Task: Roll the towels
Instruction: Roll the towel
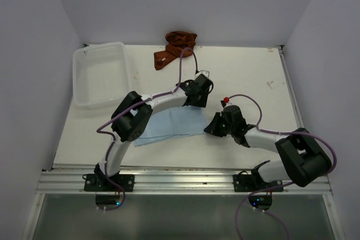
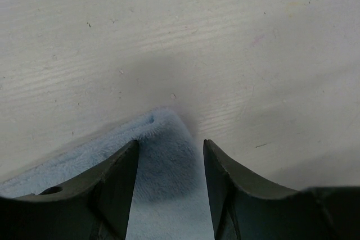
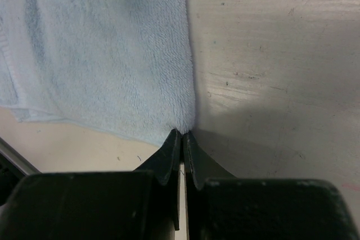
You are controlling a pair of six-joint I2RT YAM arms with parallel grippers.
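Note:
A light blue towel (image 1: 171,125) lies flat on the white table, in front of both arms. My left gripper (image 1: 198,95) is open at the towel's far right corner. In the left wrist view the corner (image 2: 163,161) lies between the spread fingers of the gripper (image 2: 170,149), which is not closed on it. My right gripper (image 1: 212,127) is at the towel's near right corner. In the right wrist view its jaws (image 3: 183,134) are shut, pinching the towel's (image 3: 112,54) edge. A crumpled rust-brown towel (image 1: 175,49) lies at the table's back edge.
A clear plastic bin (image 1: 84,77) stands at the back left of the table. Bare white tabletop (image 1: 253,77) stretches to the right of the grippers. A metal rail (image 1: 180,175) runs along the near edge.

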